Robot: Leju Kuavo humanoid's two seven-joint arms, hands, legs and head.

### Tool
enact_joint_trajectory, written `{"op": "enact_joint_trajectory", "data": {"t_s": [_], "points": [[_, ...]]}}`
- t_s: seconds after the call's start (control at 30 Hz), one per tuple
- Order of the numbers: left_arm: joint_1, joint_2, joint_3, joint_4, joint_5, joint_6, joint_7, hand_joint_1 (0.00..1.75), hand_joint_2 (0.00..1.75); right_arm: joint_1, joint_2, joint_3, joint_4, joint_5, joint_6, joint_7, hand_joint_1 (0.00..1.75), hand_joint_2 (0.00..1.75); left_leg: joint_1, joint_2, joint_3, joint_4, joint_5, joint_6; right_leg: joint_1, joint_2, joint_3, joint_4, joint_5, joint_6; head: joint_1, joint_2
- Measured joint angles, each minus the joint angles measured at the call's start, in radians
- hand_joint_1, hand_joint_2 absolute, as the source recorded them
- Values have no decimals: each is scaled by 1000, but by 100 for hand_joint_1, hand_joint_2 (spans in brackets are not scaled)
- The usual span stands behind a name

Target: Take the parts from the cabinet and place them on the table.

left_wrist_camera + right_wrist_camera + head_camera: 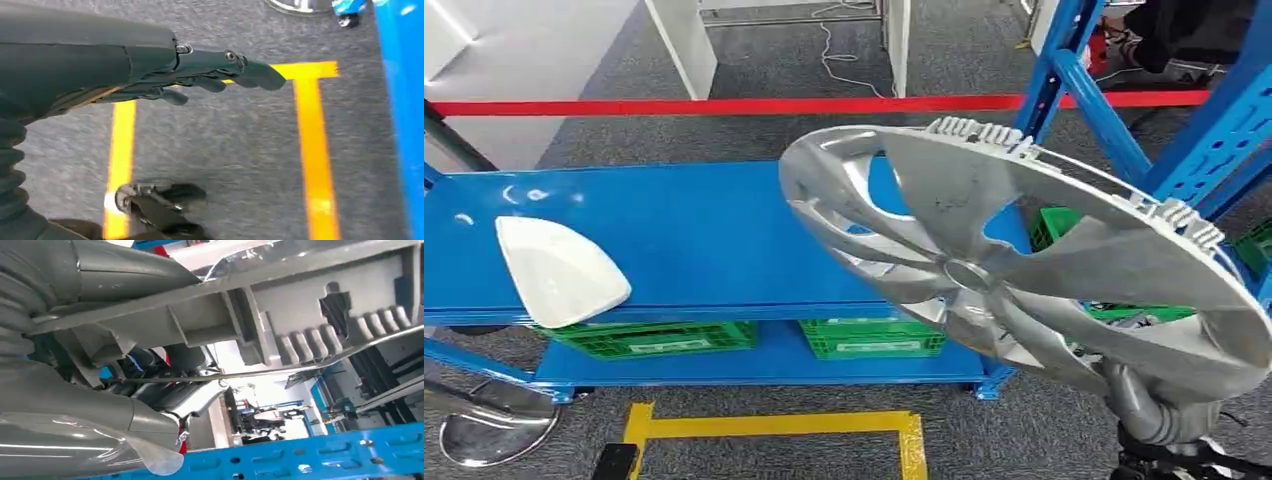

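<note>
The right hand [1159, 410] grips the lower edge of a big silver hubcap [1024, 250], and from the head view I can make out only a grey thumb and a bit of palm wrapped under the rim; the fingers themselves are tucked behind the plastic, so I take them to be clamped on the rim without seeing how they lie. Up close from the right wrist, the thick grey thumb [125, 277] lies along the ribbed back of the hubcap, next to a row of moulded clips [340, 337] and a thin wire ring running round the inside. The left hand [200, 75] hangs over the grey carpet and a yellow floor marking [312, 150], fingers stretched out nearly straight and close together, holding nothing. The hubcap looks light and fairly stiff, though a wide thin disc held by one edge will likely wobble and want to twist; the smooth painted face seems slippery, so the ribbed rim is the better place to hold, and the little clips look easy to snap. It hangs tilted in the air in front of the blue tabletop [704, 240], its far edge reaching over the right end. A white curved part [559, 270] already lies at the left end. Green crates [654, 338] sit on the shelf below, and the hubcap hides much of the blue rack [1214, 120] behind it.
</note>
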Motion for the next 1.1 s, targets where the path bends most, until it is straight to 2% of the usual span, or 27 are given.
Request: {"op": "enact_joint_trajectory", "data": {"t_s": [0.03, 0.07, 0.1, 0.17, 0.2, 0.23, 0.3, 0.37, 0.4, 0.43, 0.5, 0.53, 0.57, 0.6, 0.63, 0.67, 0.7, 0.73, 0.77, 0.83, 0.87, 0.9, 0.97, 1.0, 1.03, 1.07, 1.1], "points": [[1, 1, -7, 11, -12, -6, 8, 0, 175, 1, 3, -2, 5, 6, 4, 0, 175, 175, -1, 0, -15, 61, -27, 3, 6, 0, -7, 0, 4, -7, 0, 0], [6, 0, -12, 23, -22, -10, 14, 0, 175, 3, 5, -3, 9, 10, 10, 0, 175, 175, -4, 0, -13, 85, -30, 8, 12, 0, -14, 0, 10, -12, 1, 0], [12, 0, -20, 33, -30, -12, 16, 0, 175, 4, 7, -7, 14, 11, 15, 0, 175, 175, -7, 0, 7, 68, -11, 16, 19, 2, -20, 0, 15, -16, 0, 0], [23, 0, -29, 45, -39, -12, 16, 0, 175, 4, 12, -10, 20, 13, 24, -1, 175, 175, -21, -1, 90, -66, 66, 44, 32, 7, -34, 0, 28, -23, 0, 0], [26, 1, -29, 48, -40, -12, 16, 0, 175, 3, 14, -12, 21, 13, 29, -2, 175, 175, -33, -4, 142, -156, 93, 66, 36, 7, -39, 0, 35, -25, 0, 0], [27, 4, -29, 48, -41, -12, 16, 0, 175, 4, 17, -13, 23, 15, 32, -2, 175, 175, -36, -4, 170, -210, 68, 89, 34, 5, -43, -1, 42, -23, 2, 0], [35, 7, -30, 48, -47, -13, 24, 0, 175, 1, 22, -20, 27, 29, 41, -2, 175, 175, -46, -8, 176, -239, 83, 78, 26, 2, -48, -7, 59, -10, 2, 0], [60, 10, -29, 21, -57, -19, 60, 0, 175, 1, 26, -21, 29, 47, 44, -1, 175, 175, -51, -7, 170, -255, 108, 85, 24, 4, -50, -17, 78, -1, 2, 0], [73, 9, -29, -4, -71, -23, 79, 0, 175, 0, 26, -21, 30, 59, 45, 0, 175, 175, -36, 2, 170, -279, 127, 82, 25, 5, -57, -12, 63, 2, 2, 0], [82, 13, -28, -33, -92, -29, 107, 0, 175, -1, 26, -21, 32, 69, 46, 1, 175, 175, -37, 2, 158, -283, 142, 81, 26, 5, -70, 4, 18, 9, 4, 0], [96, 15, -28, -79, -124, -35, 148, 0, 175, -8, 26, -21, 35, 80, 51, 1, 175, 175, -34, 3, 127, -277, 159, 83, 20, 4, -99, 131, -103, 18, 9, 0], [103, 16, -28, -94, -133, -39, 160, 0, 175, -11, 26, -21, 37, 83, 53, 1, 175, 175, -34, 4, 114, -273, 167, 82, 17, 4, -110, 195, -136, 24, 8, 0], [112, 16, -28, -114, -140, -43, 174, 0, 175, -13, 26, -19, 39, 84, 57, 2, 175, 175, -32, 6, 100, -268, 175, 79, 14, 3, -114, 249, -140, 30, 9, 0], [122, 16, -28, -137, -146, -48, 190, 0, 175, -14, 26, -18, 42, 87, 60, 6, 175, 175, -30, 8, 85, -262, 181, 75, 10, 3, -103, 264, -110, 36, 8, 0], [133, 17, -28, -157, -151, -53, 202, 0, 175, -16, 26, -19, 43, 99, 60, 9, 175, 175, -25, 10, 71, -254, 186, 69, 7, 3, -72, 240, -64, 44, 9, 0], [145, 18, -28, -179, -156, -60, 211, 0, 175, -17, 26, -18, 46, 120, 58, 10, 175, 175, -19, 9, 54, -242, 190, 63, 2, 3, -19, 175, -22, 51, 9, 0], [156, 21, -28, -200, -160, -63, 219, 0, 175, -15, 25, -16, 49, 137, 56, 8, 175, 175, -16, 4, 43, -226, 193, 57, -6, 10, 45, 86, -9, 59, 9, 0], [167, 26, -27, -224, -163, -64, 224, 0, 175, -15, 25, -14, 53, 149, 52, 3, 175, 175, -15, -2, 23, -214, 194, 50, -9, 50, 95, 11, -50, 67, 12, 0], [173, 29, -26, -244, -166, -64, 228, 0, 175, -8, 25, -12, 54, 158, 50, -1, 175, 175, -17, -6, 15, -199, 199, 43, -5, 67, 125, -35, -63, 51, 11, 0], [189, 31, -26, -278, -168, -65, 232, 0, 175, 1, 25, -12, 59, 165, 39, -5, 175, 175, -17, -24, 1, -201, 223, 29, -1, 46, 118, -36, -74, 40, 13, 0], [199, 34, -26, -293, -169, -66, 238, 0, 175, 1, 24, -12, 62, 168, 38, -5, 175, 175, -16, -30, -4, -203, 235, 23, 2, 39, 112, -35, -67, 30, 14, 0], [205, 38, -26, -300, -171, -69, 244, 0, 175, -1, 24, -10, 66, 171, 35, -2, 175, 175, -12, -31, -17, -199, 230, 19, -9, 24, 92, -44, -53, 13, 14, 0], [210, 37, -26, -314, -175, -72, 251, 0, 175, -13, 24, -3, 67, 174, 27, 9, 175, 175, -10, -21, -41, -137, 132, 8, -4, 6, 72, -42, -36, -8, 6, 0], [208, 39, -26, -319, -176, -72, 254, 0, 175, -17, 24, 1, 68, 176, 26, 13, 175, 175, -8, -21, -53, -66, 74, 1, -2, -6, 63, -41, -27, -9, 3, 0], [205, 39, -26, -322, -176, -73, 254, 0, 175, -19, 24, 2, 70, 177, 24, 16, 175, 175, -8, -21, -64, 7, 36, -3, 0, -19, 55, -40, -20, -13, 5, 0], [203, 39, -26, -325, -177, -74, 254, 0, 175, -20, 24, 2, 73, 180, 21, 18, 175, 175, -6, -20, -68, 69, 20, -6, 2, -34, 46, -38, -14, -14, 4, 0], [205, 39, -27, -327, -177, -76, 254, 0, 175, -19, 24, 3, 76, 180, 19, 18, 175, 175, -5, -20, -56, 80, 32, -7, 3, -45, 37, -35, -9, -15, 4, 0]]}}
